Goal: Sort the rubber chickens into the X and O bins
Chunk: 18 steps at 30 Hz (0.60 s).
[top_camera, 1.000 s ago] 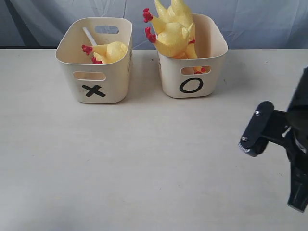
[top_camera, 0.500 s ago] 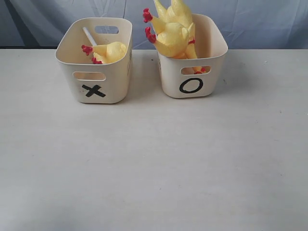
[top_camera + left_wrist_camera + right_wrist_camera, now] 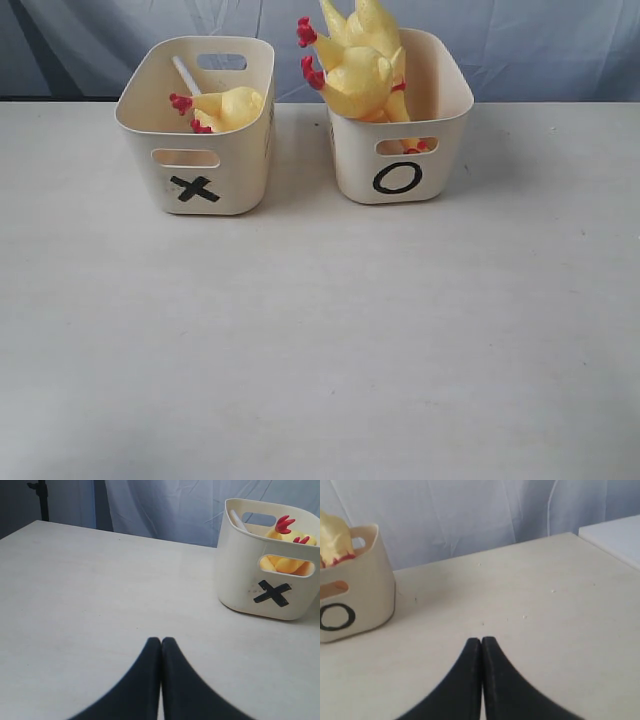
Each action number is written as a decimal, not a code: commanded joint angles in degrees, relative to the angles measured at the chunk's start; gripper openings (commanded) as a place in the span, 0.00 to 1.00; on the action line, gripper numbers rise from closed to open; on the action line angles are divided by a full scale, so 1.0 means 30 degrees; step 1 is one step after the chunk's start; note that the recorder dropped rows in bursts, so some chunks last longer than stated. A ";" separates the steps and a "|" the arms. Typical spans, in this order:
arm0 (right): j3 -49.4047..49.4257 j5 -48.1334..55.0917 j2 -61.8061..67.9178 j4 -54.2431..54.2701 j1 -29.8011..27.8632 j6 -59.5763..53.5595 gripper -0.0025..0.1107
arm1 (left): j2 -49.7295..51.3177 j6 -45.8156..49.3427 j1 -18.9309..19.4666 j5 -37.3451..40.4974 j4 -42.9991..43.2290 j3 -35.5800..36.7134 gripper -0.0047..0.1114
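My left end effector (image 3: 161, 642) is clenched, its 2 black fingers pressed flat together with nothing between them. My right end effector (image 3: 481, 642) is clenched the same way and is just as empty. Neither arm shows in the exterior view.

The rubber chickens sit in the 2 bins. In the X bin (image 3: 225, 170) lies 1 yellow chicken piece (image 3: 232, 105), its red feet toward the left of the exterior view. A white stick (image 3: 186, 74) leans on the inner wall just beside it. I cannot tell whether anything lies underneath. In the O bin (image 3: 445, 140) a heap of yellow chickens (image 3: 362, 75) rises above the rim, with 2 red feet jutting out on its left side. A bit of red shows through the front slot handle. I cannot count that heap for certain.

The bins stand side by side, near each other but apart, at the far part of the bench (image 3: 320, 340). The X bin is on the left and the O bin on the right, black marks facing the camera. A blue-grey cloth (image 3: 540, 40) hangs behind them.

From my left wrist the X bin (image 3: 240, 575) stands well apart from my fingertips, yellow showing through its slot. From my right wrist the O bin (image 3: 370, 595) is likewise well apart.
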 commanded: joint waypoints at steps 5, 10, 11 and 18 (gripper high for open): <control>0.0309 0.0368 -0.0040 0.0270 -0.0078 -0.1021 0.02 | -0.0066 -0.0097 -0.0154 -0.0211 0.0010 -0.0049 0.04; 0.0309 0.0314 -0.0040 0.0775 -0.0078 -0.1818 0.02 | -0.0066 -0.0097 -0.0154 -0.0211 0.0010 -0.0049 0.04; 0.0309 0.0320 -0.0040 0.1275 -0.0078 -0.2489 0.02 | -0.0066 -0.0097 -0.0154 -0.0211 0.0010 -0.0049 0.04; 0.0309 0.0275 -0.0040 0.3509 -0.0078 -0.5001 0.02 | -0.0066 -0.0097 -0.0154 -0.0211 0.0010 -0.0049 0.04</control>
